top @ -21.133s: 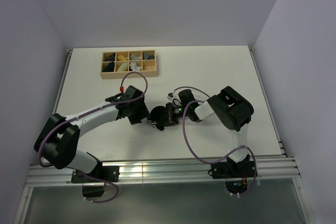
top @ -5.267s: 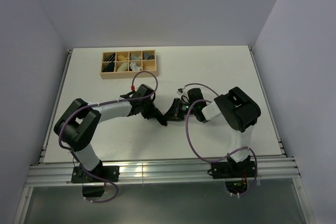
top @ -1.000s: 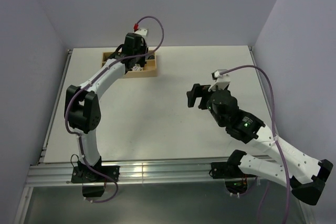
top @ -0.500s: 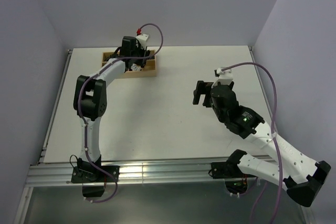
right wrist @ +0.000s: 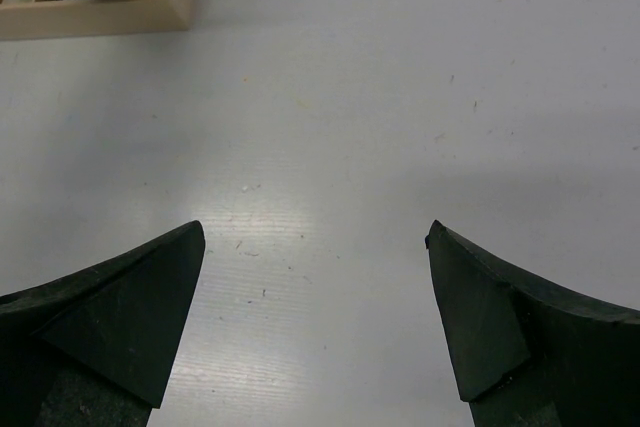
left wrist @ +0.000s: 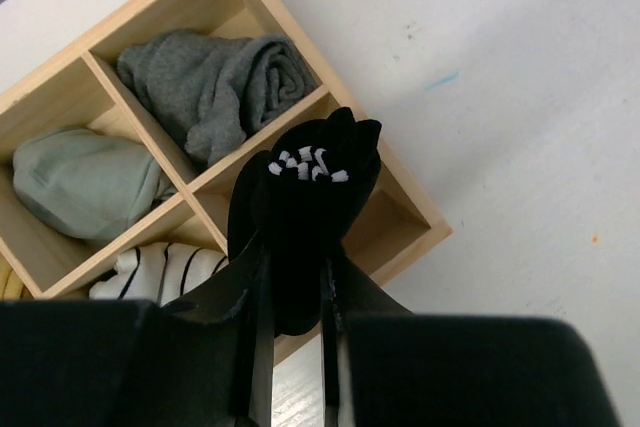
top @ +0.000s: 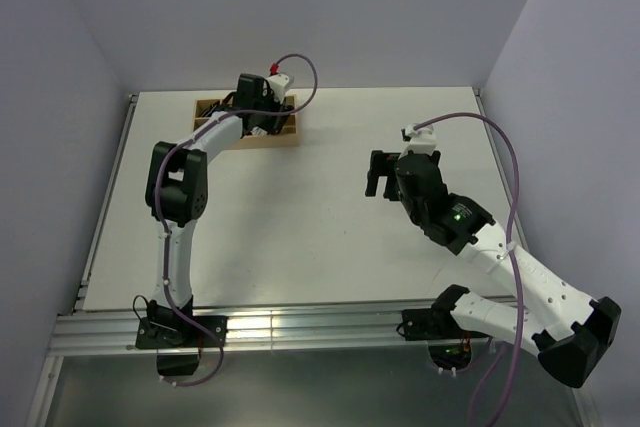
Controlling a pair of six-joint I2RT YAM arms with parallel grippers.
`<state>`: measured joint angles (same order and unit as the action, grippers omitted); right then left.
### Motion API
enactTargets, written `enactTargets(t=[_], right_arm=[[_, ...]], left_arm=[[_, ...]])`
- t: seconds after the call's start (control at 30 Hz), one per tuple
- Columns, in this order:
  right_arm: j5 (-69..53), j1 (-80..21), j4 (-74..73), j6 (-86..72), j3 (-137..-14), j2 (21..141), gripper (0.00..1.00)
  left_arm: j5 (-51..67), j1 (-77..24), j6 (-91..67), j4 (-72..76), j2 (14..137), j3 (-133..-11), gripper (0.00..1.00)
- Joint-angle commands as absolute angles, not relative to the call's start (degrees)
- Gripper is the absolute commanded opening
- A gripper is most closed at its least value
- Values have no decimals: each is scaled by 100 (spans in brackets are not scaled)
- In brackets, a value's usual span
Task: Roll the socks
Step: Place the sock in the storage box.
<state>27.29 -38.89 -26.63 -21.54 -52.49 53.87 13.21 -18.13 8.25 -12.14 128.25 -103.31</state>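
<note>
Where the white table (top: 300, 197) ends at the far side, a wooden box (left wrist: 400, 259) is set. The right gripper (right wrist: 315, 232) is held wide open, and nothing is gripped. The left gripper (left wrist: 293, 267) is closed on the socks (left wrist: 305, 202), a black ball above an empty corner space (left wrist: 390, 219). Rolling looks done; next the ball must be lowered in and let go.

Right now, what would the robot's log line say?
left pincer: shut on rolled black sock, above wooden box | right pincer: open, empty
</note>
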Motion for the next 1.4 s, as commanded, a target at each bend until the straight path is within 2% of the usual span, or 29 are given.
enactTargets(t=[0.0, 0.13, 0.23, 0.57, 0.97, 1.2, 1.37], right_arm=[[2698, -3814, -2584, -2065, -5537, 5405, 100], [2654, -3788, -2593, -2030, -5572, 5475, 100], [2593, -3788, -2584, -1969, -5607, 5537, 100], [2461, -3762, -2610, -1854, -5669, 5616, 100], [2496, -3753, -2663, -1890, -5555, 5502, 100], [2514, -3744, -2768, -1802, -5686, 5616, 100], [2514, -3744, -2848, -1819, -5774, 5660, 99]], left_arm=[[1196, -1837, 1063, -1959, 12683, -10363, 0], [1064, -1837, 1046, -2180, 12402, -9969, 0], [1247, -1828, 871, -1628, 12015, -9554, 0], [1820, -1837, 386, -589, 11909, -9712, 0], [1037, -1828, 1475, -1888, 12453, -9905, 1], [1283, -1837, 1907, -2828, 12989, -10826, 0], [976, -1837, 2091, -3366, 13456, -11320, 0]])
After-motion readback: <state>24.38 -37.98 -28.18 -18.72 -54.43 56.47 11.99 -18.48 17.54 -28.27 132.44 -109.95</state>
